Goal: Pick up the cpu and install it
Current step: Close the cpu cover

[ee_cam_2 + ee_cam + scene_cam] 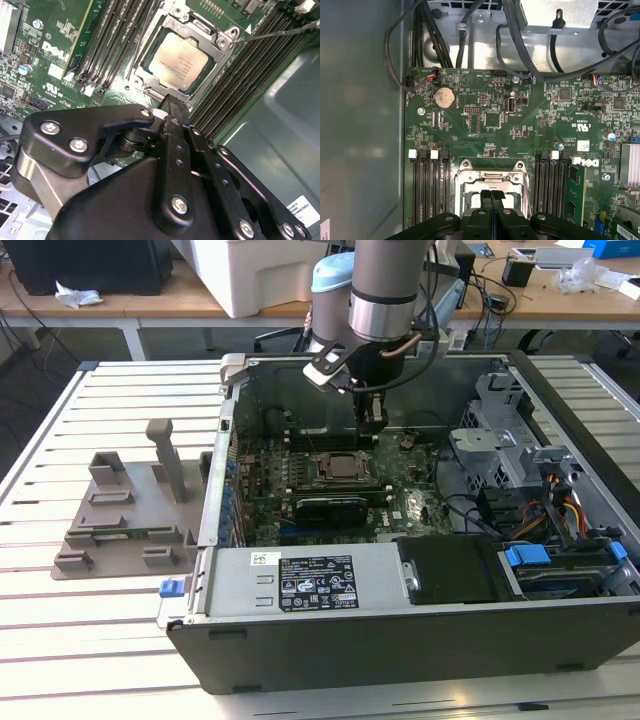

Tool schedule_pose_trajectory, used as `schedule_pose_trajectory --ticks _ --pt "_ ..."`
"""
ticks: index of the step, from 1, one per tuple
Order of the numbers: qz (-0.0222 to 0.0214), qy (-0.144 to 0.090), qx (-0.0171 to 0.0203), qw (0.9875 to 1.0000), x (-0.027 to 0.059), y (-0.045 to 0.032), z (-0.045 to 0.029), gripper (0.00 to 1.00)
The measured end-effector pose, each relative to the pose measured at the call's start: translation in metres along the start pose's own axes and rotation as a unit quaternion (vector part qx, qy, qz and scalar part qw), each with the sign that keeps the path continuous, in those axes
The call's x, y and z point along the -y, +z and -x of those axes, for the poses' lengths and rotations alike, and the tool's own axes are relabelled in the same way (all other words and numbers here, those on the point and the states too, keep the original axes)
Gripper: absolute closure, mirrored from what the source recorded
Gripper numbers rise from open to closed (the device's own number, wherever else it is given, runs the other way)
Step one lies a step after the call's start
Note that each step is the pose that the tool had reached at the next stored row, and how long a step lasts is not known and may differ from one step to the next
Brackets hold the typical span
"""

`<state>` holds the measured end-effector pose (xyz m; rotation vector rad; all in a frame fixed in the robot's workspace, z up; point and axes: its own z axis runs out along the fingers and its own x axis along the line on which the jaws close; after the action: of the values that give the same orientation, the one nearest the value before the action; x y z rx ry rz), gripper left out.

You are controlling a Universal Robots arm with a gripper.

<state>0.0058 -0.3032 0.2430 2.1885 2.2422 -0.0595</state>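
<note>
The gripper's (174,104) fingers (485,199) are pressed together and hold nothing, poised just above the cpu (179,64), which already lies flat in the motherboard's (490,120) socket (345,468) near the centre of the exterior view, so pickup and placing look done, while the thin latch lever (272,33) seems not yet closed.

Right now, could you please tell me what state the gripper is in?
Gripper: shut, holding nothing; the cpu lies in the socket just off its tips.
</note>
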Motion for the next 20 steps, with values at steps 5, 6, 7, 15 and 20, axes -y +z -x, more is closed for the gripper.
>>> schedule_pose_trajectory --ticks 5,6,7,15,20 --pt "0.0 0.0 0.0 1.0 0.0038 0.0012 -0.0001 0.89" --pt "0.0 0.0 0.0 1.0 0.0048 0.0014 -0.0002 0.89" --pt "0.0 0.0 0.0 1.0 0.0059 0.0017 -0.0002 0.89" --pt "0.0 0.0 0.0002 1.0 0.0103 0.0037 -0.0004 0.89" --pt "0.0 0.0 0.0002 1.0 0.0129 0.0053 -0.0005 0.89"
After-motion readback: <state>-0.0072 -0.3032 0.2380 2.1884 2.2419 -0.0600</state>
